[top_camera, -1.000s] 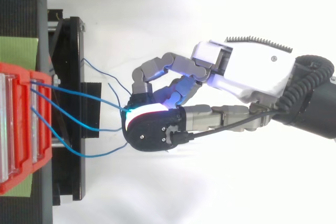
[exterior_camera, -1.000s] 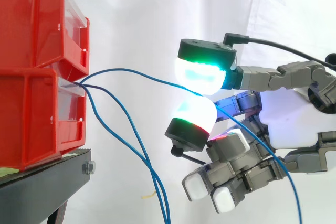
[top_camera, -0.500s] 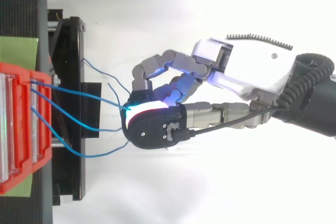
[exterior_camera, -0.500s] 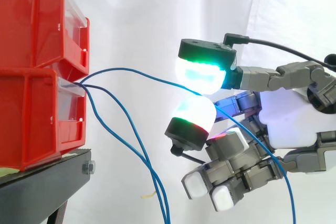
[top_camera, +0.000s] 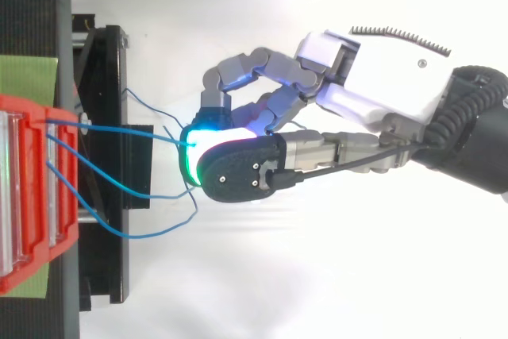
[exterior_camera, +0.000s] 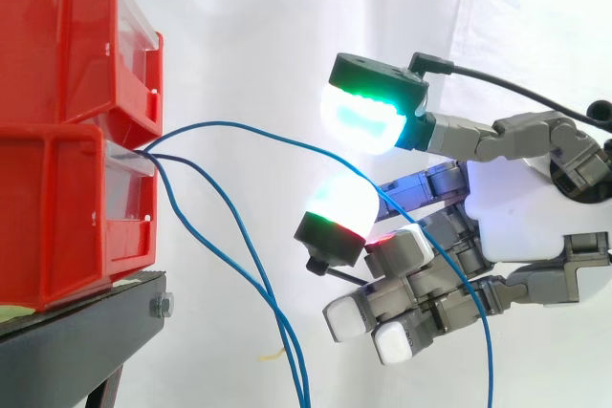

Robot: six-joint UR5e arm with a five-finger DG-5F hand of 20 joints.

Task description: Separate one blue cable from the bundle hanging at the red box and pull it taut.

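Observation:
Two stacked red bins [exterior_camera: 67, 207] sit on a black stand at the left. Thin blue cables come out at the lower bin's front. One blue cable [exterior_camera: 229, 125] arcs right from there and lies over the hand's lower glowing pad [exterior_camera: 342, 203], then drops in front of the curled fingers. The upper green-white pad [exterior_camera: 363, 119] stands a small gap above it. The hand [exterior_camera: 521, 217] reaches in from the right. From above, the hand [top_camera: 381, 77] meets this cable [top_camera: 127, 134] just right of the stand. The rest of the bundle [exterior_camera: 220, 265] hangs down loose.
The black stand [top_camera: 103, 260] carries the bins [top_camera: 24, 196] at the left edge. Other blue cables [top_camera: 135, 234] loop out over the stand toward the hand. A white curtain is behind everything.
The two glowing pads, pressed together on the cable before, have drawn apart by a small gap. The hand has shifted slightly up and toward the bins, and the curled fingers rose.

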